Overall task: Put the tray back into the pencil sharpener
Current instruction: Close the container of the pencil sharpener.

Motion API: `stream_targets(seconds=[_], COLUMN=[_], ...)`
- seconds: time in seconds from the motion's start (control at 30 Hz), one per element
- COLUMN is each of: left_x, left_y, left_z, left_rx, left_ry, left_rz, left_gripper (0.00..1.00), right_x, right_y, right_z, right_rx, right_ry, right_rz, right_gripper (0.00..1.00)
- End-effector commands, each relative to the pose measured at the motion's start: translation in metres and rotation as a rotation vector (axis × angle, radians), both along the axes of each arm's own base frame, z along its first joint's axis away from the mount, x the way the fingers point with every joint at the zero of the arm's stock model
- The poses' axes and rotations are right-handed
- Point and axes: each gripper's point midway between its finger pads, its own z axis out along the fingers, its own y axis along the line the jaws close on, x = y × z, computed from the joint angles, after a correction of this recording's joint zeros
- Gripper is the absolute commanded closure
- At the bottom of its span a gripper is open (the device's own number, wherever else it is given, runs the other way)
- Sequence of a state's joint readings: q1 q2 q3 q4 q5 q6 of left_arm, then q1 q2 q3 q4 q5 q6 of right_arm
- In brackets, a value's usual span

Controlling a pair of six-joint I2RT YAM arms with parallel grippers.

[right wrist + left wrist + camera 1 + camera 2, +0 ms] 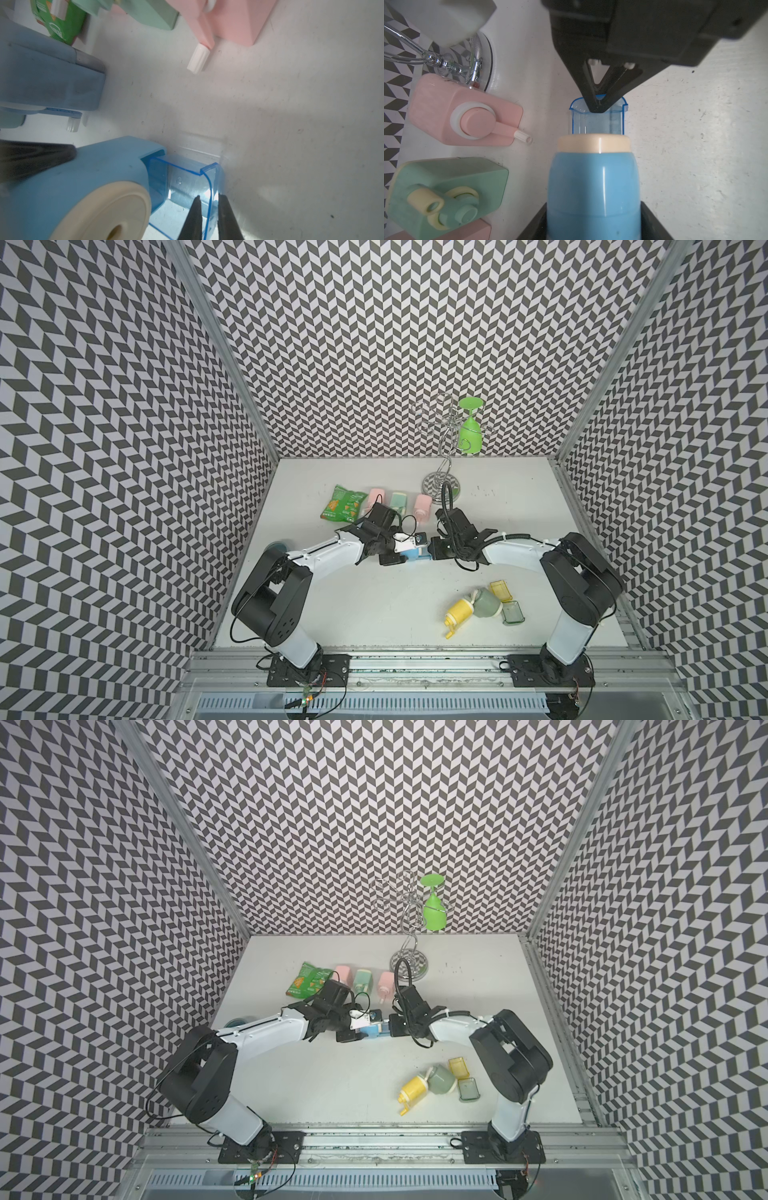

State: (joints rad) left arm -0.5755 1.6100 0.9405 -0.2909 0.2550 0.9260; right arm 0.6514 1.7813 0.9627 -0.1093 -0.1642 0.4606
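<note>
The clear blue tray (182, 182) sits partway into the open end of the blue pencil sharpener (593, 187), in the middle of the table (374, 614). Its inner part is inside the housing and its outer part sticks out towards the right arm. The right gripper (208, 197) is closed on the tray's outer end wall, one black finger inside the tray and one outside. The left gripper (593, 207) clamps the sharpener body from the other end, a finger on each side, with the cream-coloured end ring facing the tray. The two arms meet nearly head-on there in both top views.

Just beyond them, towards the back wall, stands a row of sharpeners: a pink pencil sharpener (446, 108) with a white-tipped crank, a mint-green pencil sharpener (446, 187), and another pink one (376, 495). A green snack bag (343, 502) lies at the row's end. Behind the row is a chrome glass rack (440, 485) with a green plastic goblet (469, 431) hanging upside down from it.

Nearer the front, by the right arm's base, a yellow sharpener (459, 612) and a grey-green sharpener (486, 602) lie touching. Just beside them are a yellow tray (500, 590) and a green tray (513, 612), both outside their sharpeners.
</note>
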Motion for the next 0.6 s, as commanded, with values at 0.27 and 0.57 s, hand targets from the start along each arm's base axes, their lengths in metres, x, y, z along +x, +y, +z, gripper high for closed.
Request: stream_targets(seconds=[0.27, 0.57], left_x=[-0.005, -0.006], left_y=[0.000, -0.004], left_z=[-0.006, -0.006], left_rx=[0.007, 0.009], left_ry=[0.006, 0.015], left_rz=[-0.016, -0.021], left_gripper=[0.49, 0.50], right_x=[-0.001, -0.001], right_y=[0.012, 0.026], right_z=[0.015, 0.017], right_rx=[0.084, 0.131], right_ry=[-0.057, 0.000], right_rz=[0.042, 0.028], right_gripper=[0.90, 0.90])
